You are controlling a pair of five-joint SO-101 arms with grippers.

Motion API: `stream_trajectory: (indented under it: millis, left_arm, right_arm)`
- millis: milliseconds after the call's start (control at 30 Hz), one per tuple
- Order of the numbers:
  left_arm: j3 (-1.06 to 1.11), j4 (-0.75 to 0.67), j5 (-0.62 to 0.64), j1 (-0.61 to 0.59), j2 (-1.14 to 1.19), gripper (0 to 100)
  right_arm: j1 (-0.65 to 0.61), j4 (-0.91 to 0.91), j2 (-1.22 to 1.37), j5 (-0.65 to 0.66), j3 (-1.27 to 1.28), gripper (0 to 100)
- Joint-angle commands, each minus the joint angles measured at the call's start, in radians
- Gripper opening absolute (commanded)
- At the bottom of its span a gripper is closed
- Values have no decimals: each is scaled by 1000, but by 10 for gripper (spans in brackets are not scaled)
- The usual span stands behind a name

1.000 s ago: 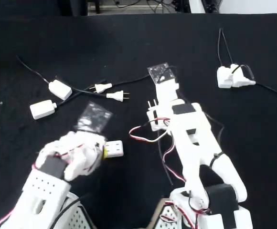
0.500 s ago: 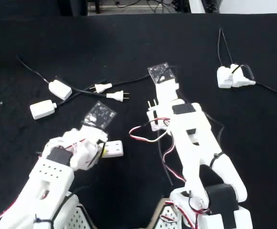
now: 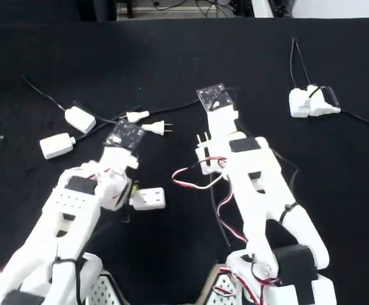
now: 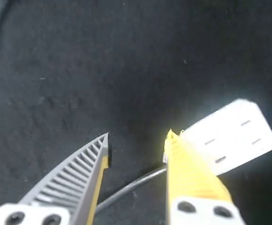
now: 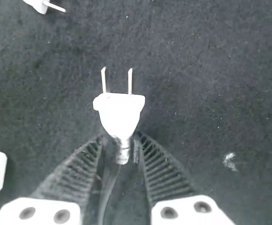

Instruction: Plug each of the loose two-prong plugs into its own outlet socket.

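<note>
My right gripper (image 5: pixel 118 140) is shut on the neck of a white two-prong plug (image 5: pixel 119 111), its prongs pointing away from the fingers. In the high view this plug (image 3: pixel 202 150) hangs at the table's middle. My left gripper (image 4: pixel 138 136) stands open low over the black cloth, with a black cord (image 4: pixel 131 187) running between its fingers. A white outlet socket (image 4: pixel 230 136) lies just outside the yellow finger (image 4: pixel 187 168); from above this socket (image 3: pixel 150 198) sits beside the left arm. Two loose plugs (image 3: pixel 135 116) (image 3: pixel 156 128) lie farther back.
Two more white outlet sockets (image 3: pixel 79 119) (image 3: pixel 57 145) lie at the left with black cords. A plug and socket joined together (image 3: pixel 310 101) rest at the far right. Red and white servo wires (image 3: pixel 197 175) loop off the right arm.
The left arm has stretched farther across the table, its wrist moving toward the loose plugs. The right arm and its plug have kept still.
</note>
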Motion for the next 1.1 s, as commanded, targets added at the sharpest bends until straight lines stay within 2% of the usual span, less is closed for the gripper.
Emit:
stream_trajectory:
  millis: [0,200,367,467,667,800,1067]
  left_arm:
    - [-31,91,18,-30,-184,200]
    - [-18,334,-46,77,-413,204]
    - [1,338,-61,117,-330,254]
    - [-35,336,-112,119,-204,241]
    - [-42,164,-115,113,9,234]
    - [-53,34,-55,73,100,234]
    - [-105,5,-40,15,141,234]
  right_arm:
    - [17,-21,-45,8,-50,11]
    - [17,-21,-45,8,-51,11]
    - [17,-21,-45,8,-50,11]
    - [17,-21,-45,8,-50,11]
    - [17,-21,-45,8,-50,11]
    - [17,-21,-45,9,-50,11]
    - [17,-21,-45,14,-53,11]
